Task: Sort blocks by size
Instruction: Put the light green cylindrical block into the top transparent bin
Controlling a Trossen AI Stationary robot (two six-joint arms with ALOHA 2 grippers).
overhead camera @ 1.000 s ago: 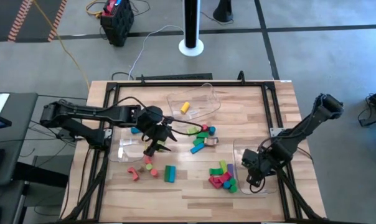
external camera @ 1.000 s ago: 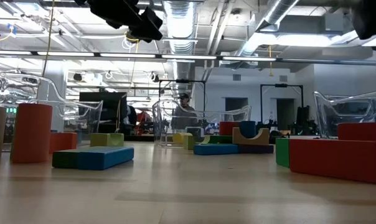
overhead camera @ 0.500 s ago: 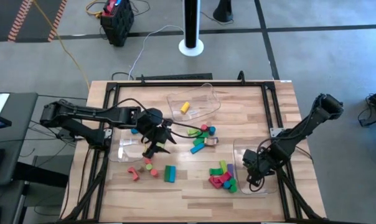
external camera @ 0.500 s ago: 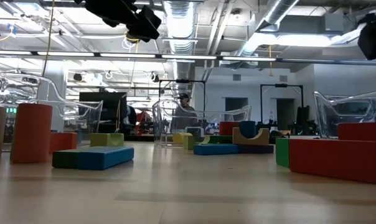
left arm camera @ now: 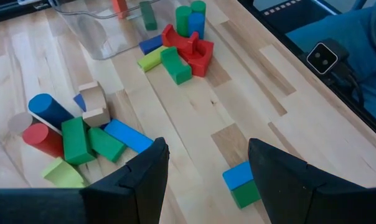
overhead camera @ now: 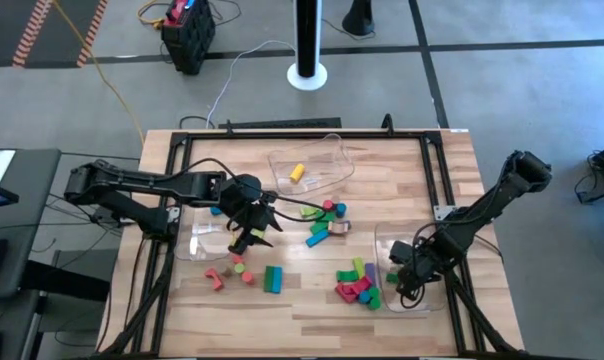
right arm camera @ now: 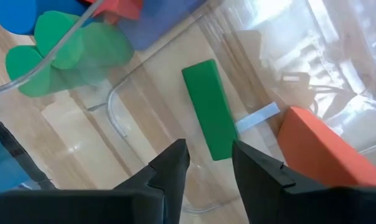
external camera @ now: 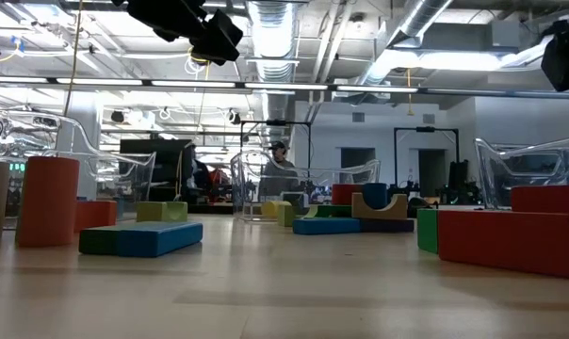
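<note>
- Left gripper (overhead camera: 254, 232) hangs above the table left of centre, over the gap between the left clear bin (overhead camera: 204, 240) and the middle cluster of blocks (overhead camera: 324, 222). Its fingers (left arm camera: 144, 174) stand apart with nothing between them.
- Left wrist view: bare wood lies under the open claw; a blue-and-green block pair (left arm camera: 241, 184) sits just beyond it. In the high view this looks to be the green and blue piece (overhead camera: 273, 279) near the front edge.
- Right gripper (overhead camera: 410, 268) is low inside the right clear bin (overhead camera: 410, 303). Its fingers (right arm camera: 170, 167) are slightly apart, holding nothing; a green bar (right arm camera: 211, 107) lies flat on the bin floor just ahead of them, an orange block (right arm camera: 315, 149) beside it.
- Judgement: the left arm is between picks. The step in hand is the right gripper letting go of the green bar in the right bin.
- To do the next pick well: centre the open claw over one isolated block, line the fingers across its narrow faces, descend straight.
- Remaining blocks: small red and green pieces (overhead camera: 234, 268) front left; a red, green and pink heap (overhead camera: 356, 284) just beside the right bin; one yellow block (overhead camera: 297, 172) in the rear bin (overhead camera: 332, 152).
- In the way: the middle cluster is packed tight, with blocks touching, so fingers could nudge neighbours. The left bin wall is close to the gripper.
- Sorting looks well short of done.
</note>
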